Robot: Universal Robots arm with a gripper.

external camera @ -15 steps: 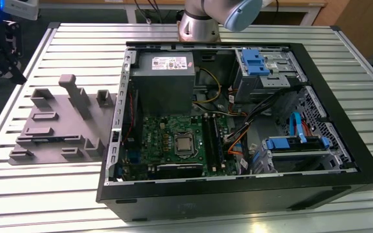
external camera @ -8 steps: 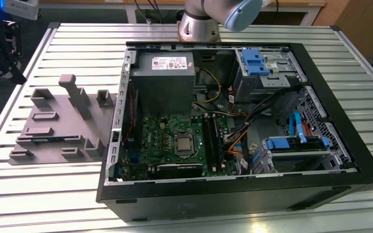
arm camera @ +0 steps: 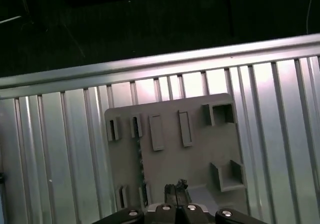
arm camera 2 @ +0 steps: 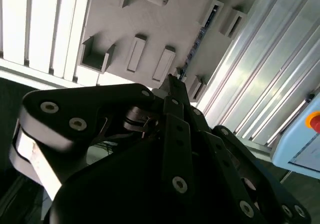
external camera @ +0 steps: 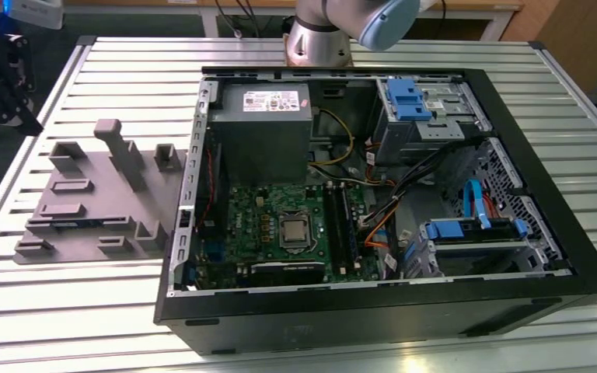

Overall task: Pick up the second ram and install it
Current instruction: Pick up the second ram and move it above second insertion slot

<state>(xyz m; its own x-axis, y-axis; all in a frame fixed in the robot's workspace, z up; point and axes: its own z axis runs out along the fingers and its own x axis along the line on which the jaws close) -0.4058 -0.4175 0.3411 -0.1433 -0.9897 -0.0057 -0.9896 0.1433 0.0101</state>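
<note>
My gripper (arm camera: 175, 190) hangs above the holder (arm camera: 200, 154), jaws pinched together, nothing in them. The ram (arm camera 2: 200, 38) stands on edge in the holder's slots, untouched. The risk: coming down closed, I'd strike its top edge and tip it

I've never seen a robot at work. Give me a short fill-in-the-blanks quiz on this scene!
The open computer case sits on a slatted metal ___.
The gray holder lies to the exterior view's ___ of the case.
The hand hangs over the gray ___, where the second ram sits in a slot.
Missing words: table; left; holder.
</note>
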